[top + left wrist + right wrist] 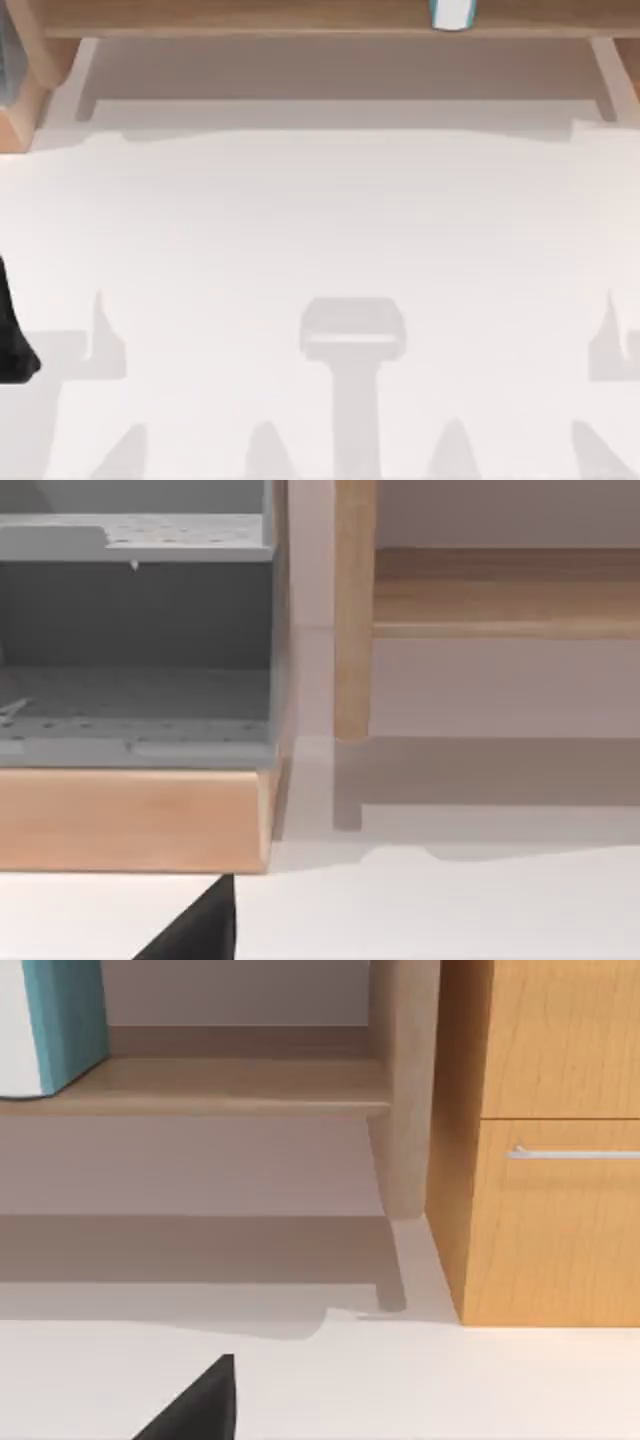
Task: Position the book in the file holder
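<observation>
Teal-covered book [452, 14] upright on shelf board [300, 18] at desk's [320, 220] far edge, well apart from file holder [22, 110] at far left. Nothing grasped yet; whole carry remaining. Left claw [15, 345] near left edge, spread or pressed together: cannot tell. Holder's grey inside [135, 650] clear from left wrist; wooden drawer cabinet [545, 1140] from right wrist.

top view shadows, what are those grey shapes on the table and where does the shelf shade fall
Top view: soft grey shadows lie along the near part of the table, and a darker band sits under the shelf board. Right wrist view: the shelf's shade falls beneath the book. Left wrist view: the file holder has a dim grey inside.
</observation>
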Tool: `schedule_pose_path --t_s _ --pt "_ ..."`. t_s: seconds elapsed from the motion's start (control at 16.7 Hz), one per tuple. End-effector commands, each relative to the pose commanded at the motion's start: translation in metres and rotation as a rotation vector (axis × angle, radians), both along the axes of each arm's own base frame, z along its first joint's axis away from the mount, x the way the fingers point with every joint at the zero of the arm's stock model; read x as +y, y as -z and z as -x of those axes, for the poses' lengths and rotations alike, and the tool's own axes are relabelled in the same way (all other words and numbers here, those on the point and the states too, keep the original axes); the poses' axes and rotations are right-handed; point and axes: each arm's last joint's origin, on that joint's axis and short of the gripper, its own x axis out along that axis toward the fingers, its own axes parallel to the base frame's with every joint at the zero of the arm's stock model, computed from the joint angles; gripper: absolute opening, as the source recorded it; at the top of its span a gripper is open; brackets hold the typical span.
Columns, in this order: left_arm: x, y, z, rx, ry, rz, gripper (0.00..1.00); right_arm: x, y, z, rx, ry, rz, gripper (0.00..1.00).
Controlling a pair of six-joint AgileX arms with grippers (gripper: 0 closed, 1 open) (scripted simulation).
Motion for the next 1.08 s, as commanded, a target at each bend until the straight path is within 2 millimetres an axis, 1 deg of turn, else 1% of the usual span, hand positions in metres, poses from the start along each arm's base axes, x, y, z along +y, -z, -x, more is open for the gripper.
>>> schedule_pose_path --t_s 0.18,0.3,0.42,0.54,0.6,0.72,0.78,0.9,1.02,1.08 --pt "0.000 -0.003 0.000 -0.002 0.000 0.000 1.00 0.000 0.000 0.000 0.000 0.000 0.000 1.00" --pt "-0.002 -0.017 -0.001 -0.014 0.002 0.001 1.00 0.000 0.000 0.000 0.000 0.000 0.000 1.00" --pt "-0.005 -0.042 -0.003 -0.034 0.005 0.004 1.00 0.000 0.000 0.000 0.000 0.000 0.000 1.00" --pt "-0.010 -0.077 -0.011 -0.054 0.009 0.010 1.00 0.000 0.000 0.000 0.000 0.000 0.000 1.00" --pt "-0.014 -0.096 -0.018 -0.062 0.010 0.014 1.00 0.000 0.000 0.000 0.000 0.000 0.000 1.00" --pt "-0.025 -0.135 -0.041 -0.069 0.013 0.022 1.00 0.000 0.000 0.000 0.000 0.000 0.000 1.00" --pt "-0.033 -0.154 -0.057 -0.068 0.014 0.025 1.00 0.000 0.000 0.000 0.000 0.000 0.000 1.00" --pt "-0.057 -0.184 -0.098 -0.059 0.016 0.029 1.00 0.000 0.000 0.000 0.000 0.000 0.000 1.00" --pt "-0.092 -0.200 -0.147 -0.041 0.016 0.028 1.00 0.000 0.000 0.000 0.000 0.000 0.000 1.00" --pt "-0.113 -0.202 -0.172 -0.030 0.016 0.025 1.00 0.000 0.000 0.000 0.000 0.000 0.000 1.00"
